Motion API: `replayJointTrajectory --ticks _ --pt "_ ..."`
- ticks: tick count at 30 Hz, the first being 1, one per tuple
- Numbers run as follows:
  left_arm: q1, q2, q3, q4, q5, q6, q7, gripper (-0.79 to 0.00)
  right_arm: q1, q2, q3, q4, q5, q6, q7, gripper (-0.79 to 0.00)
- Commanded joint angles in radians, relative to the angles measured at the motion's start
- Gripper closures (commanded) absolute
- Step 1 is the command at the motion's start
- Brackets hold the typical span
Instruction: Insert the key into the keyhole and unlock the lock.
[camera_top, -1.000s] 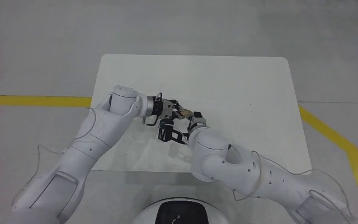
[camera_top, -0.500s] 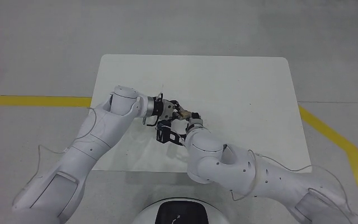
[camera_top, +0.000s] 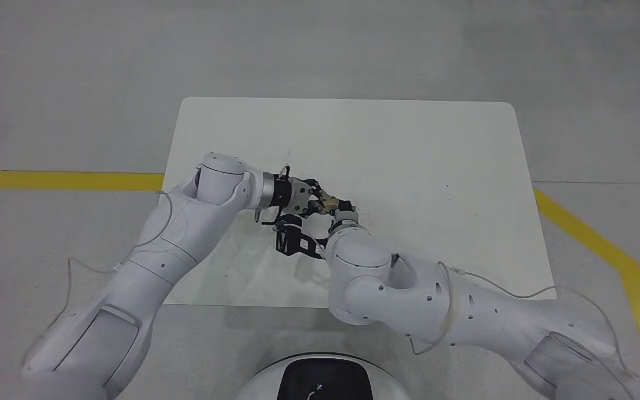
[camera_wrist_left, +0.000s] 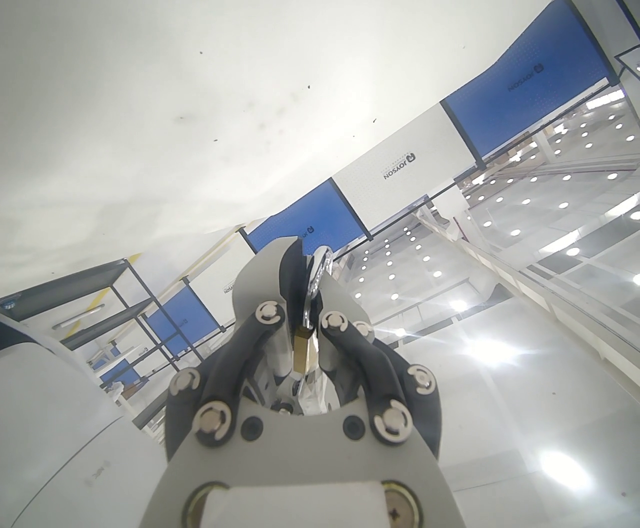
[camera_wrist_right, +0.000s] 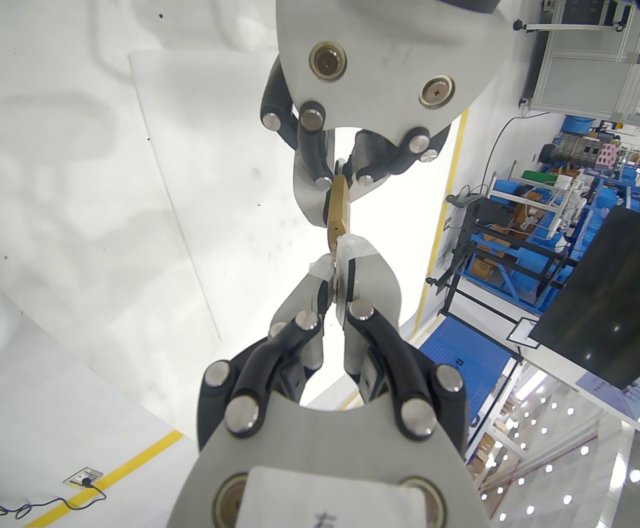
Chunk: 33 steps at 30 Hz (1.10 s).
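Above the middle of the white table (camera_top: 430, 150), a small brass padlock (camera_top: 325, 203) hangs between my two grippers. My left gripper (camera_top: 310, 197) comes in from the left and is shut on it. In the left wrist view the padlock (camera_wrist_left: 300, 350) sits edge-on between that gripper's (camera_wrist_left: 305, 260) fingers, with a silver part at their tips. My right gripper (camera_wrist_right: 340, 260) is shut on the silver key (camera_wrist_right: 336, 282), whose tip meets the padlock's (camera_wrist_right: 337, 210) near end. The left gripper (camera_wrist_right: 334, 205) faces it from the far side.
The table's right half and far side (camera_top: 450, 130) are bare white surface. A yellow floor line (camera_top: 80, 180) runs past the table's left edge, and another (camera_top: 590, 240) past its right. Both forearms cross the near part of the table.
My right arm's elbow and forearm have swung left and its wrist has turned slightly, while the gripper stays at the padlock. The left arm and the padlock have held still.
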Motion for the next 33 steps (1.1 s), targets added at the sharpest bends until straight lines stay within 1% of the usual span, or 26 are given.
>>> replayJointTrajectory --ticks 1,7,9,11,23,25,27,28,33 --pt "-0.002 0.000 0.001 0.004 0.000 0.001 -0.004 0.000 0.002 -0.001 0.001 0.001 0.003 0.001 0.001 0.000" --pt "-0.007 -0.002 0.003 0.016 -0.004 0.002 -0.017 0.000 -0.003 -0.002 0.008 -0.001 0.000 0.001 0.001 0.000" --pt "-0.009 -0.003 0.004 0.020 -0.006 0.003 -0.021 0.000 -0.008 -0.001 0.014 -0.004 -0.002 0.001 0.001 -0.015" --pt "-0.011 -0.003 0.006 0.024 -0.008 0.004 -0.025 0.000 -0.014 0.000 0.018 -0.005 -0.008 0.001 0.001 0.000" --pt "-0.021 -0.006 0.012 0.040 -0.007 0.005 -0.038 0.000 -0.034 0.010 0.035 -0.026 -0.026 0.001 0.001 0.000" --pt "-0.021 -0.007 0.012 0.041 -0.007 0.005 -0.039 0.000 -0.035 0.011 0.036 -0.028 -0.027 0.001 0.001 -0.022" --pt "-0.022 -0.007 0.013 0.043 -0.007 0.004 -0.040 0.000 -0.036 0.012 0.038 -0.030 -0.026 0.001 0.001 -0.086" --pt "-0.022 -0.007 0.013 0.043 -0.007 0.004 -0.040 0.000 -0.037 0.012 0.041 -0.031 -0.023 0.001 0.001 -0.105" --pt "-0.023 -0.007 0.013 0.046 -0.007 0.000 -0.044 0.000 -0.038 0.015 0.047 -0.034 -0.021 0.001 0.001 -0.111"
